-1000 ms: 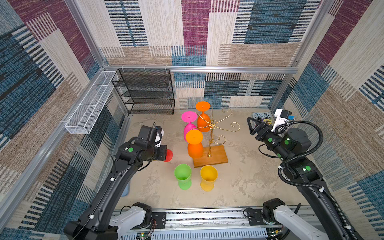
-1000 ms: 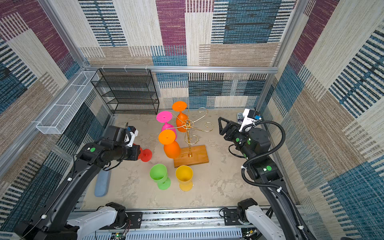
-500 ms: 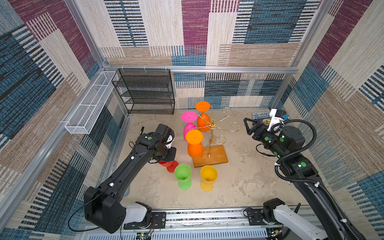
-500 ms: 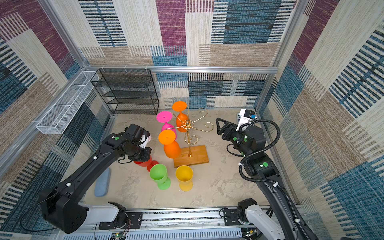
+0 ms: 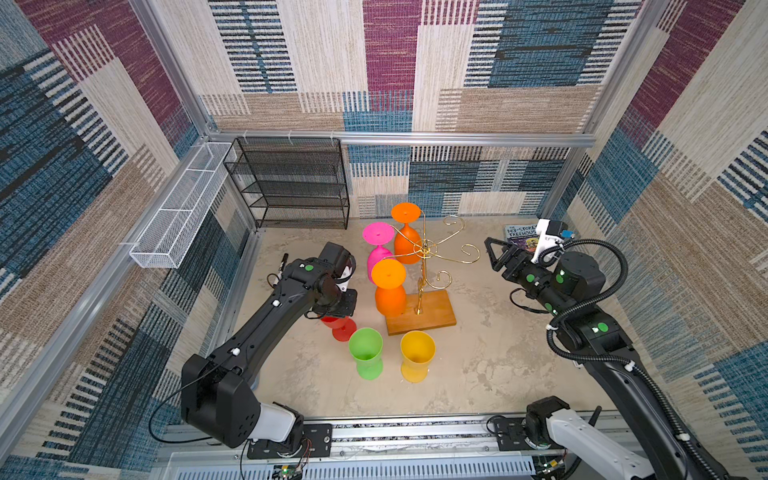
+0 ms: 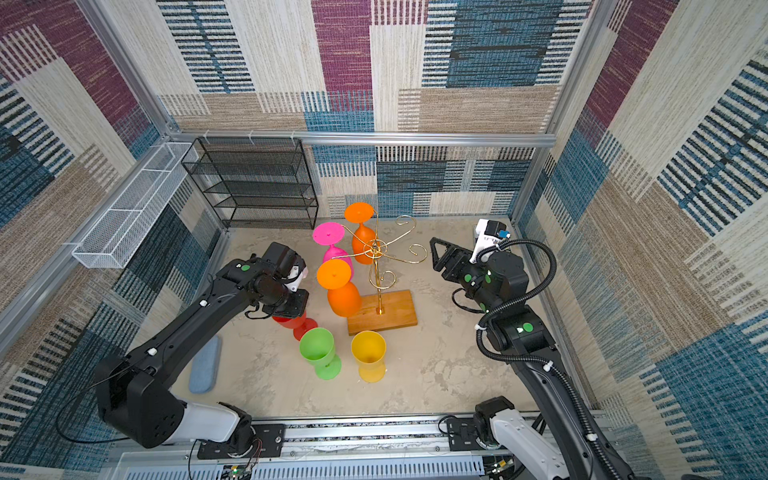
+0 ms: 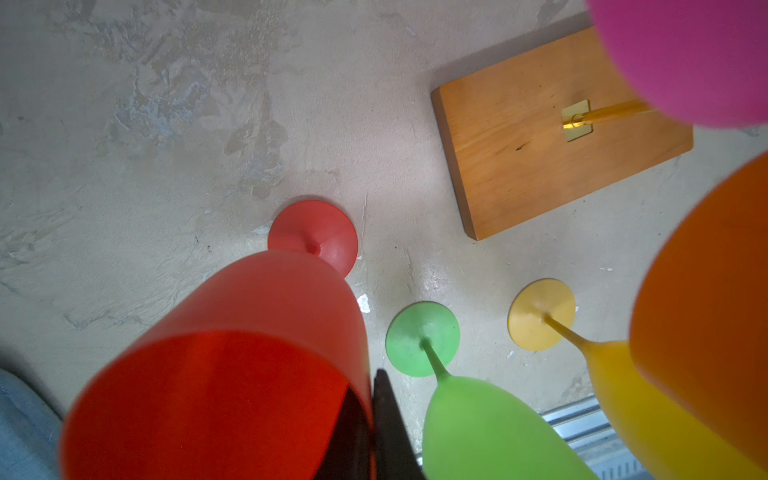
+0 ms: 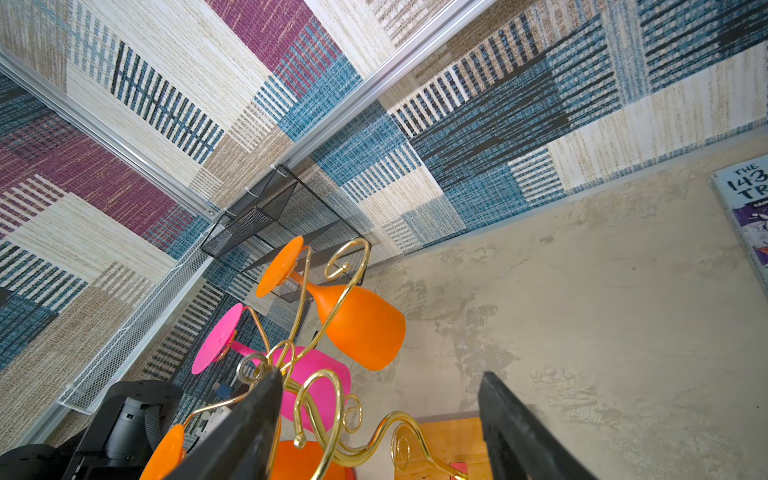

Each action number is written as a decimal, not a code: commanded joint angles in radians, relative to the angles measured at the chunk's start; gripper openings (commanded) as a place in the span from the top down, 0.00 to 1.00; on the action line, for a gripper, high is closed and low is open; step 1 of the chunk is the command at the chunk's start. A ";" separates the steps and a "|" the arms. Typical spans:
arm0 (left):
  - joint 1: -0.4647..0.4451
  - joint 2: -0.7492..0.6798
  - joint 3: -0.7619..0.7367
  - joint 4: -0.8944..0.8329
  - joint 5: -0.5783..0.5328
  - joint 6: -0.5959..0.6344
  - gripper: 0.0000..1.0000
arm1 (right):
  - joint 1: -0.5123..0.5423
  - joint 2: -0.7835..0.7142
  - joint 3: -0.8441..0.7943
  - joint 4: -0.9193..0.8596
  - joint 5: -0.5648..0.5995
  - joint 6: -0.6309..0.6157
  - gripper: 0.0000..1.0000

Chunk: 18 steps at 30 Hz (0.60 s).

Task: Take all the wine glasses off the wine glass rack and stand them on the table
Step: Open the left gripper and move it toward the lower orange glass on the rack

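Left hand (image 7: 376, 419): narrow, pinching the rim of the red wine glass (image 7: 249, 353), one finger inside the bowl. The glass is upright and off the wine glass rack (image 5: 419, 309), its foot apparently down on the tabletop (image 7: 145, 124), likely ready for release. Right hand (image 5: 492, 254): wide, empty, facing the rack. Only the left wrist view shows the rim pinch. The top views hide it.

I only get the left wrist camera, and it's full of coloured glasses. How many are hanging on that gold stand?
Observer: Three hang upside down on the wine glass rack: a far orange wine glass, a near orange wine glass and a pink wine glass.
Operator: What's the other arm doing?
Observer: The right gripper is open and empty, beside the rack's bare arms, not touching them.
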<state>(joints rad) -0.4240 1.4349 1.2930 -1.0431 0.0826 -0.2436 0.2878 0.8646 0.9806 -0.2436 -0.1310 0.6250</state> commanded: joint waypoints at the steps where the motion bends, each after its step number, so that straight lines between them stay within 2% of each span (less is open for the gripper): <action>1: -0.005 0.000 0.012 0.001 0.017 -0.017 0.82 | 0.000 0.002 -0.003 0.046 -0.011 0.004 0.24; 8: -0.008 -0.051 0.028 0.000 0.032 -0.020 0.66 | 0.000 -0.004 -0.012 0.044 -0.009 0.007 0.24; 13: -0.007 -0.143 0.043 -0.012 0.022 -0.035 0.60 | 0.000 -0.009 -0.019 0.042 -0.008 0.007 0.24; 16: -0.007 -0.230 0.079 -0.040 -0.036 -0.058 0.60 | 0.000 -0.012 -0.020 0.037 -0.002 0.004 0.24; 18: -0.007 -0.337 0.086 -0.013 -0.134 -0.113 0.61 | 0.000 -0.013 -0.025 0.036 0.004 0.002 0.24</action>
<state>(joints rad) -0.4313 1.1866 1.3640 -1.0576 0.0647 -0.2886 0.2878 0.8551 0.9600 -0.2295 -0.1379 0.6281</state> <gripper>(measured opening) 0.391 0.758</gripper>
